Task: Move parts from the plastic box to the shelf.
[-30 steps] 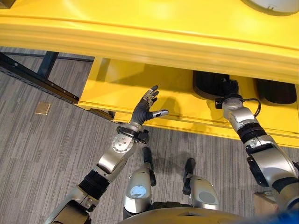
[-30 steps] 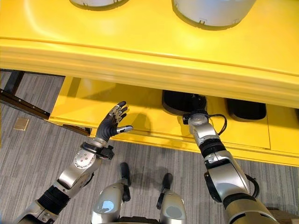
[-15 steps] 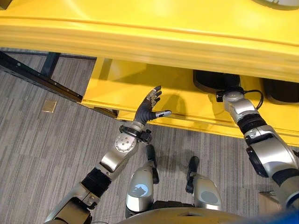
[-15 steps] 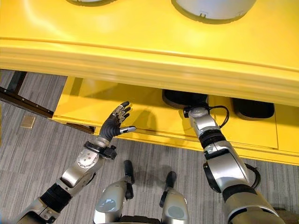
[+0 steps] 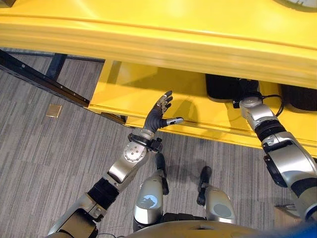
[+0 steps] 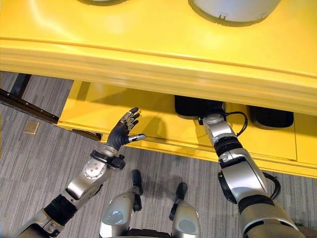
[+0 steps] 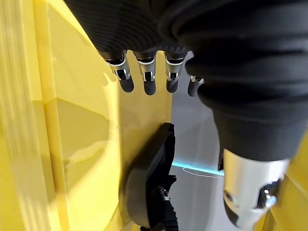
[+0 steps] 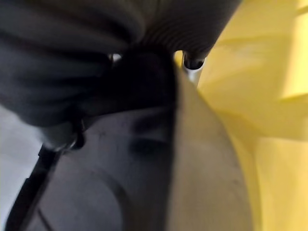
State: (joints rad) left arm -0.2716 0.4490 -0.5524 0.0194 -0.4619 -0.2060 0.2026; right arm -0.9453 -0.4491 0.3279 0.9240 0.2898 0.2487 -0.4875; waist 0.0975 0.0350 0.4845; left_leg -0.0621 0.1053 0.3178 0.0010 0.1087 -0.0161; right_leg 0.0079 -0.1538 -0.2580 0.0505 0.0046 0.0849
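Right wrist view puts the right hand [image 8: 96,62] hard against a black part [image 8: 110,192]. The dark cover crowds the part's upper edge and one silver finger [image 8: 193,72] pokes past it toward the yellow shelf wall [image 8: 269,120], but whether the fingers are curled round the part or lying loose on it I cannot tell.

From the head camera, the right arm reaches forward and up under the overhanging yellow upper shelf [image 5: 158,34]. Its wrist sits at the front of the black part [image 5: 223,87], which lies on the lower shelf [image 5: 133,91], and the hand itself is tucked into the shadow there. A second black part [image 6: 270,118] lies just beside the first, further to the robot's right. On the top shelf a grey round container [image 6: 233,9] stands well above the work.

The step in hand looks like setting this part down on the lower shelf. To do it well, the part should be fully seated on the shelf floor and clear of its neighbour before the fingers let go, and the hand should then draw straight back under the low overhang.

The left hand [image 5: 158,115] hangs in the air near the lower shelf's front lip, fingers straight and spread, thumb out to the side, holding nothing.
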